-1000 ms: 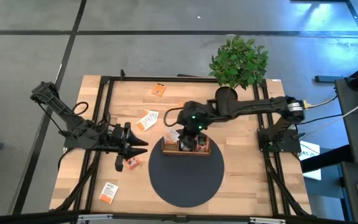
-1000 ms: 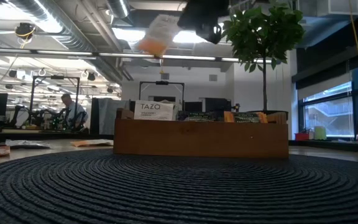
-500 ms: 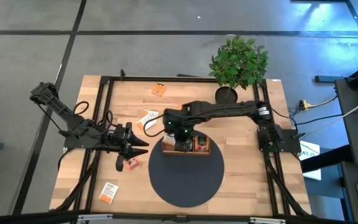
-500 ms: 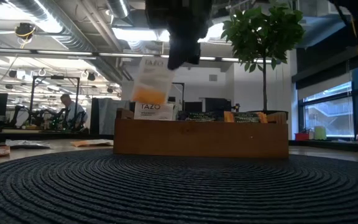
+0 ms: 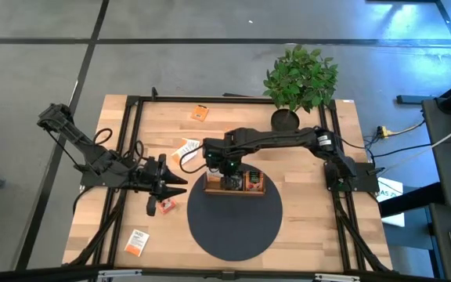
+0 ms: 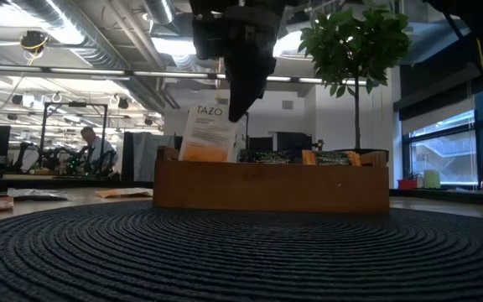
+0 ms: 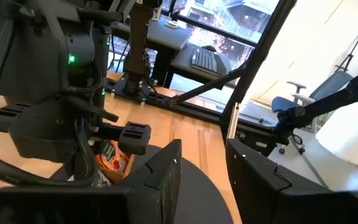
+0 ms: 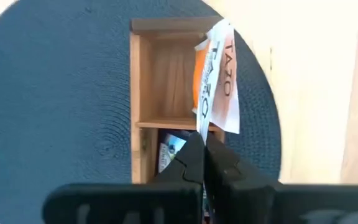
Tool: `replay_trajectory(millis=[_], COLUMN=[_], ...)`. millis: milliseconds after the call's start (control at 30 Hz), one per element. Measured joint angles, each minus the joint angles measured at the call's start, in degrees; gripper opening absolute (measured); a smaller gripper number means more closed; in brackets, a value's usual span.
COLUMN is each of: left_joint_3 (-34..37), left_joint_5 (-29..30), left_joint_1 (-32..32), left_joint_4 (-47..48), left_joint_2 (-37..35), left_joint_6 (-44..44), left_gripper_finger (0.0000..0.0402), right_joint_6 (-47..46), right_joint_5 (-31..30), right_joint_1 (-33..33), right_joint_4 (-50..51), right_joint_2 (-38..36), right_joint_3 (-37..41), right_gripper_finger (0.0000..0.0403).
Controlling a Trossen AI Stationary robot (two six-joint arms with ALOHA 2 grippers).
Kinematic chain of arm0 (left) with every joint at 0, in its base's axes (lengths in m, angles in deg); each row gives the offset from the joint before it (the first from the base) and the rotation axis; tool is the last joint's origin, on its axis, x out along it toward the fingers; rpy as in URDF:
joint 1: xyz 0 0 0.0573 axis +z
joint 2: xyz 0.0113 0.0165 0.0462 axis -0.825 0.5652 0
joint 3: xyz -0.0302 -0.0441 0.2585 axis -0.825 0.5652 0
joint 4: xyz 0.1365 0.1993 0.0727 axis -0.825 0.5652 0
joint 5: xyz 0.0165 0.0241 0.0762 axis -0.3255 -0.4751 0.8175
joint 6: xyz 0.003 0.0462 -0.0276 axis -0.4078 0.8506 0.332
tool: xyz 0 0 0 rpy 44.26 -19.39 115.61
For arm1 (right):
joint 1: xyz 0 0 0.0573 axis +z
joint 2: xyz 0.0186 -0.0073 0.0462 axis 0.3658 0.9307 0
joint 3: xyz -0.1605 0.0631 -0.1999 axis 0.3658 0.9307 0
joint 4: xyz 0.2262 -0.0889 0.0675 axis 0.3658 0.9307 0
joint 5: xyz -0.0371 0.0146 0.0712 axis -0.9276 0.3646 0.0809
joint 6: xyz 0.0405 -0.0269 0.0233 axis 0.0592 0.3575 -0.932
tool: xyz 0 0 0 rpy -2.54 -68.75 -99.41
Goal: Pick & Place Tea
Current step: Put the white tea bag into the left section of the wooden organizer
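From the table's near edge a white-and-orange tea sachet [image 5: 137,243] lies flat by the near left corner, and a little farther in a red-and-white one [image 5: 164,205] sits just beside the left gripper [image 5: 172,181], which hangs over the left side with its two dark fingers spread and nothing between them. Next comes the round dark mat [image 5: 236,219] — coarse, ribbed in rings like woven cord — and on its far rim the wooden tray [image 6: 271,186], a low brown box with plain smooth walls and thin dividers, its middle and right compartments already holding upright sachets. Over the tray's left end the right gripper [image 8: 202,144] is pinched shut on a white-and-orange sachet [image 6: 207,132], holding it by its top edge so it hangs nearly upright, slightly tilted, with its lower edge at or just inside the left compartment. It looks feather-light and thin, a flat paper square that stays fairly stiff along its plane but would likely bend or crumple if pushed against a wall; the surface seems smooth, so an edge pinch like this one is probably the safest hold. Beyond the tray one more pale sachet lies on the bare planks, then an orange one [image 5: 200,113] near the far edge, and a potted plant [image 5: 300,78] stands at the far right corner.
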Motion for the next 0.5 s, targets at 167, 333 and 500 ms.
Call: replay_trajectory(millis=[167,333,500], left_joint_3=[0.0,0.0,0.0], left_joint_5=[0.0,0.5,0.5], left_joint_1=[0.0,0.0,0.0], left_joint_4=[0.8,0.8,0.9], left_joint_2=[0.0,0.0,0.0], left_joint_6=[0.0,0.0,0.0], left_gripper_finger=[0.0123,0.0125,0.0125], right_joint_6=[1.8,3.0,3.0], right_joint_5=[-0.1,0.0,-0.1], right_joint_1=[-0.1,-0.1,-0.1], right_joint_4=[0.0,0.3,-0.1], right_joint_2=[0.0,0.4,0.6], right_joint_3=[0.0,0.0,0.0], right_gripper_finger=[0.0002,0.0002,0.0007])
